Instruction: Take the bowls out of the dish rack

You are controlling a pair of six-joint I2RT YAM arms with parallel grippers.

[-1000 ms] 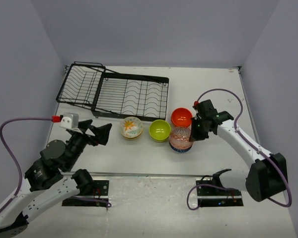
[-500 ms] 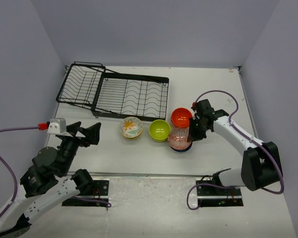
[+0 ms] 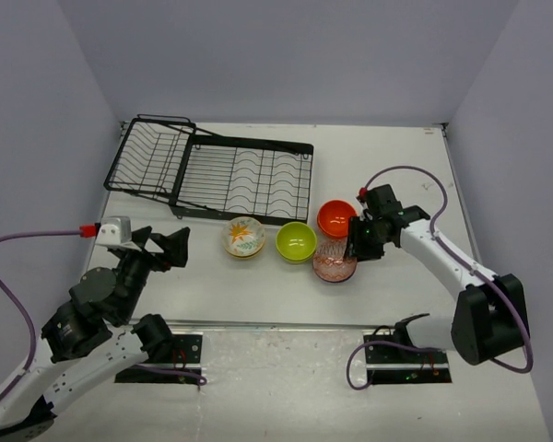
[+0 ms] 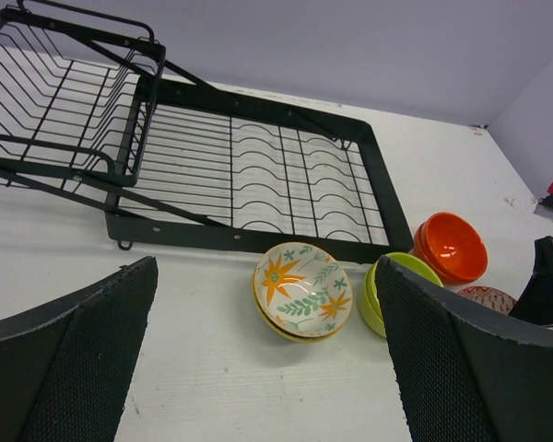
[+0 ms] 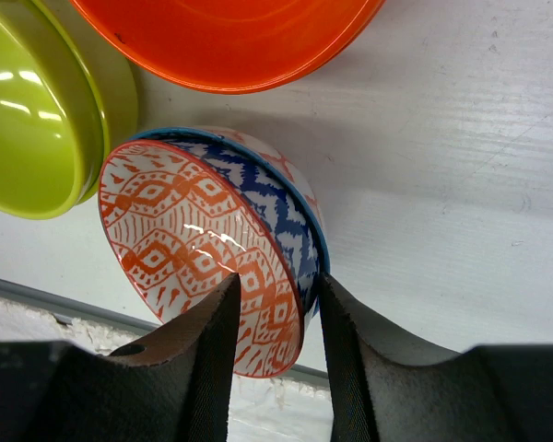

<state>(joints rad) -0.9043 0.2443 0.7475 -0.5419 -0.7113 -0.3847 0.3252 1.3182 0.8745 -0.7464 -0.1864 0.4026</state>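
The rim of the 2 nested bowls [image 5: 194,230] stands between the fingers [image 5: 207,368] of the right gripper [image 5: 275,285]; a far bowl [image 5: 230,37] sits beyond the fingertips and a side bowl [image 5: 28,110] to their left. Ahead of the left gripper [image 4: 265,267], midway between its fingers [image 4: 92,350], lie 2 nested bowls [image 4: 302,288], with the dish rack [image 4: 258,175] behind them.
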